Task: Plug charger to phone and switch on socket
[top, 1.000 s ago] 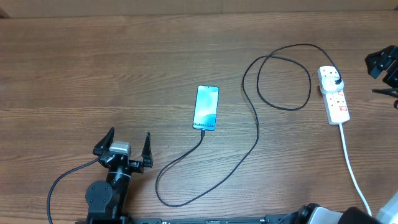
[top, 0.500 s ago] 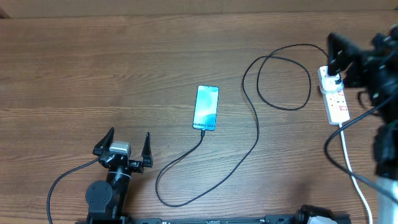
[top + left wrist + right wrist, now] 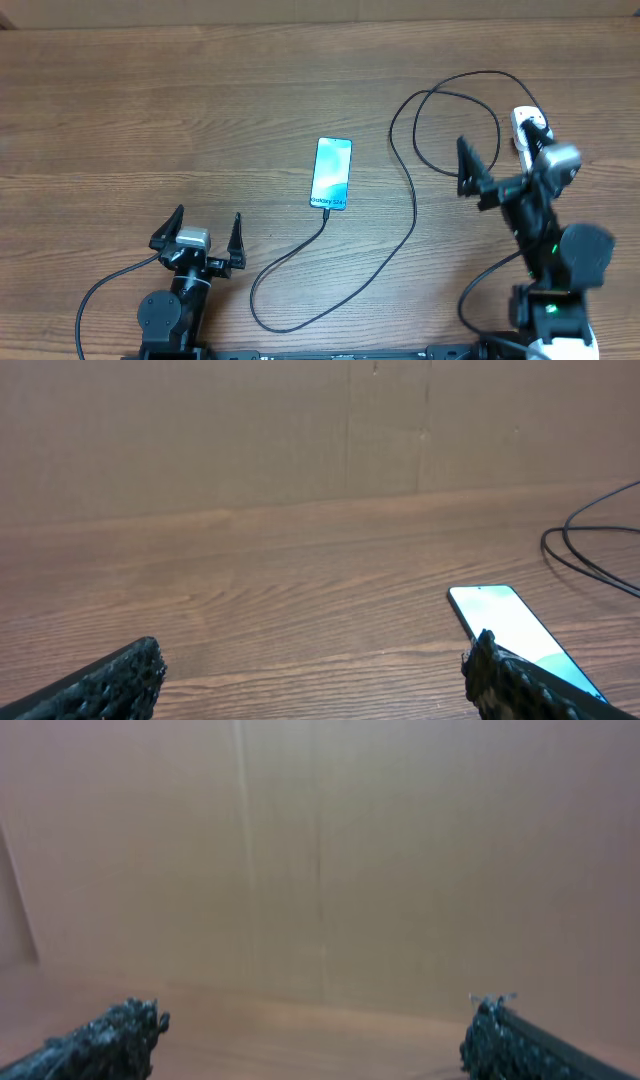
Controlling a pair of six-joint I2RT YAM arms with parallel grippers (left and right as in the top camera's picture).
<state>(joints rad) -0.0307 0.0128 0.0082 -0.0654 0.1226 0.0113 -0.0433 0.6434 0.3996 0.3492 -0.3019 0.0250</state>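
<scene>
The phone (image 3: pixel 332 173) is glowing cyan, a thin black charger (image 3: pixel 412 215) meeting its lower edge. The left gripper (image 3: pixel 207 222) and right gripper (image 3: pixel 310 1030) are holding their jaws spread.

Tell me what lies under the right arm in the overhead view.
The white plastic power strip: only its far end shows beyond the right arm. The rest of it, switches included, is covered.

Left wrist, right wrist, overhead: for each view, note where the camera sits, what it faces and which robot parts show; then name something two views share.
Left wrist: on the left arm, low over the table, facing the wall; the open left gripper shows.
Right wrist: on the right arm, facing the wall; the open right gripper shows.
Overhead: above the table, looking down; both grippers show.
Shared: left wrist and overhead both show the phone and charger.
</scene>
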